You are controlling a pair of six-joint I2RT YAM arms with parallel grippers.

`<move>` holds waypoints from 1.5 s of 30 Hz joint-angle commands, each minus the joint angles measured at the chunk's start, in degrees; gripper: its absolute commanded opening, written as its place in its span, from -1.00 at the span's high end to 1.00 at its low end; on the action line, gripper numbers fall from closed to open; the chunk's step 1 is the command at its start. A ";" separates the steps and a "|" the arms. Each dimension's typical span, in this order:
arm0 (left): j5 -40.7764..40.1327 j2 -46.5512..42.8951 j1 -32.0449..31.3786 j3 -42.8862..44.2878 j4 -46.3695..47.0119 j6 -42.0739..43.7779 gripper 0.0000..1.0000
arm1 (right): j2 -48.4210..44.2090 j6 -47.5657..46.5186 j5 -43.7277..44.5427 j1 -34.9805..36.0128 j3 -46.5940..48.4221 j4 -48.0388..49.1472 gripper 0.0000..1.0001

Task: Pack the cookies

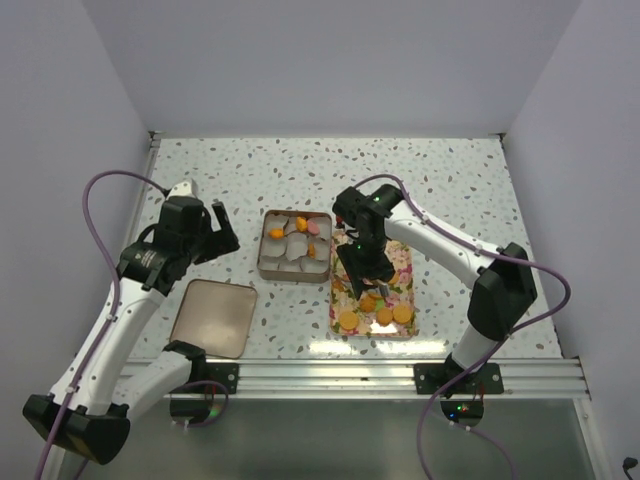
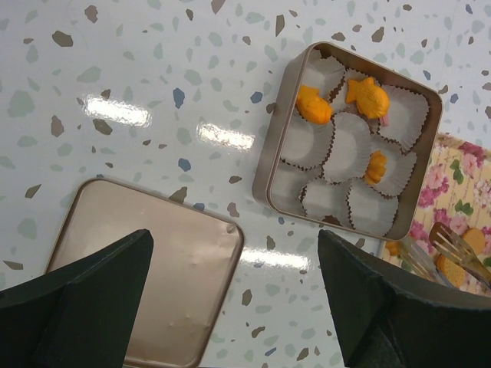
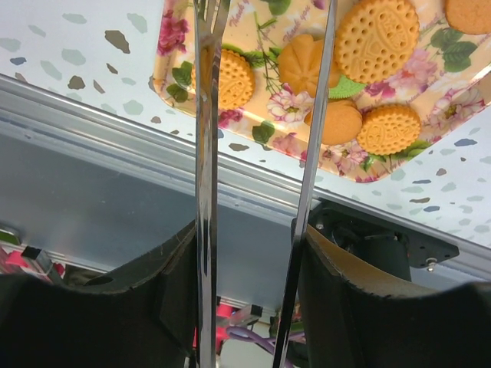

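Observation:
Several orange cookies (image 3: 377,38) and one green one (image 3: 345,88) lie on the flowered tray (image 3: 173,38), which sits right of the tin (image 1: 295,245). My right gripper (image 3: 249,253) holds metal tongs (image 3: 205,153), whose arms stand apart over the tray's near end; their tips run out of the wrist view. In the top view this gripper (image 1: 365,270) hovers over the tray (image 1: 375,290). The tin (image 2: 268,153) holds white paper cups, three with orange cookies (image 2: 313,105). My left gripper (image 2: 234,299) is open and empty above the table, left of the tin.
The tin's lid (image 1: 213,317) lies flat at the front left, below my left gripper (image 1: 215,232). The metal rail (image 3: 115,138) of the table's front edge runs just beyond the tray's near end. White walls enclose the speckled table.

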 commanded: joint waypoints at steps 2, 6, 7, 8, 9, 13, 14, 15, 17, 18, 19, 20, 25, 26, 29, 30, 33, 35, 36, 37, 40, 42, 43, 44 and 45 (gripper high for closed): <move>-0.82 0.73 0.27 -0.07 3.02 1.01 -0.89 | 0.39 -0.94 -1.68 0.35 -0.48 -0.07 -0.02; -0.82 1.17 0.27 0.19 3.28 1.01 -0.89 | 1.27 -1.47 -1.95 0.44 -0.04 0.11 -0.03; -0.82 1.34 0.27 0.19 3.37 1.01 -0.89 | 1.62 -1.47 -2.03 0.44 0.13 0.20 -0.03; -0.82 1.43 0.27 0.28 3.28 1.01 -0.89 | 1.97 -1.73 -2.03 0.35 0.31 0.20 -0.03; -0.82 1.61 0.27 0.28 3.37 1.01 -0.89 | 2.06 -1.73 -2.03 0.35 0.48 -0.06 -0.03; -0.91 1.70 0.27 0.28 3.46 1.01 -0.89 | 2.77 -2.09 -2.38 0.44 1.27 -0.16 -0.03; -0.91 1.78 0.27 0.28 3.46 1.01 -0.89 | 2.94 -2.35 -2.39 0.35 1.28 -0.24 -0.03; -0.91 1.78 0.27 0.19 3.46 1.10 -0.89 | 3.03 -2.52 -2.39 0.35 1.36 -0.42 -0.03; -0.91 1.87 0.27 0.11 3.46 1.10 -0.89 | 3.21 -2.70 -2.38 0.35 1.19 -0.42 -0.04; -0.91 1.78 0.27 0.19 3.46 1.19 -0.89 | 3.29 -2.70 -2.47 0.35 0.93 -0.42 -0.04; -0.91 1.78 0.27 0.19 3.46 1.19 -0.89 | 3.21 -2.70 -2.65 0.35 0.49 -0.33 -0.04; -0.91 1.87 0.27 0.28 3.46 1.19 -0.89 | 3.21 -2.70 -2.91 0.52 0.40 -0.24 -0.03; -0.91 2.22 0.27 0.28 3.63 1.19 -0.89 | 2.77 -2.44 -5.46 0.53 1.18 -0.07 -0.04; -0.91 2.22 0.27 0.28 3.63 1.27 -0.89 | 2.77 -2.35 -5.64 0.44 1.54 -0.15 -0.04; -0.74 2.31 0.27 0.28 3.90 1.19 -0.89 | 2.68 -2.35 -5.99 0.44 2.50 -0.77 -0.04; -0.74 2.31 0.27 0.28 3.90 1.19 -0.89 | 2.68 -2.26 -6.08 0.44 2.68 -0.86 -0.04; -0.74 2.22 0.27 0.10 3.90 1.10 -0.89 | 2.33 -2.26 -6.08 0.52 2.33 -1.03 -0.04; -0.82 2.05 0.27 -0.07 3.90 1.10 -0.89 | 2.15 -2.52 -5.73 0.44 1.37 -1.03 -0.04; -0.82 1.87 0.27 -0.16 3.90 1.01 -0.89 | 2.15 -2.53 -5.55 0.44 0.58 -0.86 -0.04; -0.91 1.78 0.27 -0.25 3.81 1.01 -0.89 | 2.06 -2.79 -5.29 0.44 0.22 -0.77 -0.04; -1.09 1.43 0.27 -0.25 3.55 1.01 -0.89 | 2.06 -2.79 -3.97 0.44 -0.48 -0.77 -0.04; -1.26 1.17 0.27 -0.34 3.37 0.92 -0.89 | 2.15 -2.79 -2.92 0.44 -0.57 -0.86 -0.04; -1.26 1.17 0.27 -0.34 3.28 0.92 -0.89 | 2.50 -2.70 -2.30 0.44 -0.57 -0.95 -0.05; -1.35 1.17 0.27 -0.34 3.28 0.92 -0.89 | 2.59 -2.79 -1.43 0.44 -0.48 -1.12 -0.05; -1.35 1.08 0.27 -0.34 3.11 0.92 -0.89 | 2.77 -2.88 -0.55 0.52 -0.57 -1.38 -0.05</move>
